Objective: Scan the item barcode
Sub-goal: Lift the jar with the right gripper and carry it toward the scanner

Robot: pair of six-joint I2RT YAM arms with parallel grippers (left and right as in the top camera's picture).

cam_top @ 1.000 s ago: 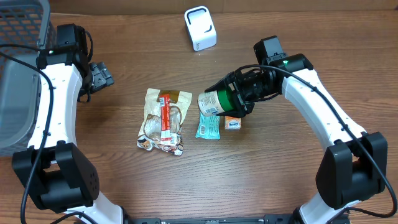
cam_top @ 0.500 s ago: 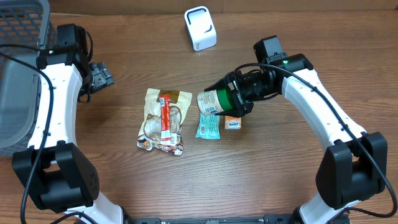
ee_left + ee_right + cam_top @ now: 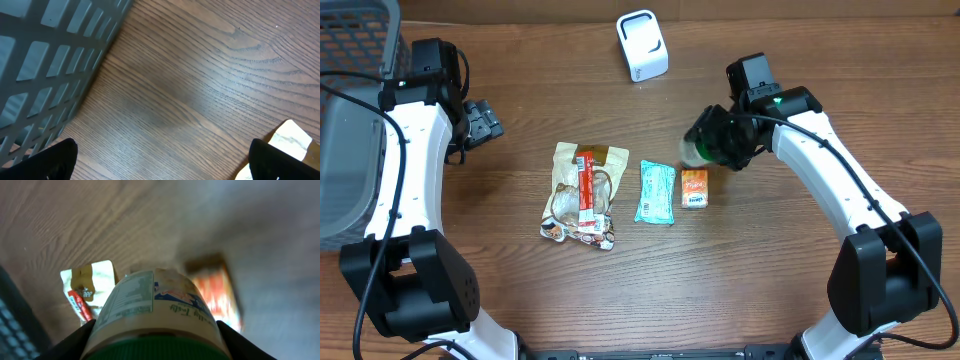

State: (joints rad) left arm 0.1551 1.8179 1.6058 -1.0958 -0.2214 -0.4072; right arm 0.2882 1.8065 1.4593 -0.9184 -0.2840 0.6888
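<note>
My right gripper (image 3: 713, 143) is shut on a jar (image 3: 695, 151) with a green lid and a pale printed label, held above the table just behind the orange packet (image 3: 694, 187). In the right wrist view the jar (image 3: 155, 305) fills the space between the black fingers (image 3: 75, 342), lid toward the camera. The white scanner (image 3: 642, 45) stands at the back of the table, apart from the jar. My left gripper (image 3: 480, 120) hangs open beside the basket; its fingertips (image 3: 57, 160) frame bare wood.
A grey basket (image 3: 350, 120) fills the far left, seen close in the left wrist view as the basket (image 3: 45, 60). A snack bag (image 3: 582, 190), a teal packet (image 3: 656, 191) and the orange packet lie mid-table.
The right arm has swung the jar down and to the right, tipping it away from the packets; the teal and orange packets now lie uncovered. The left arm has not moved.
</note>
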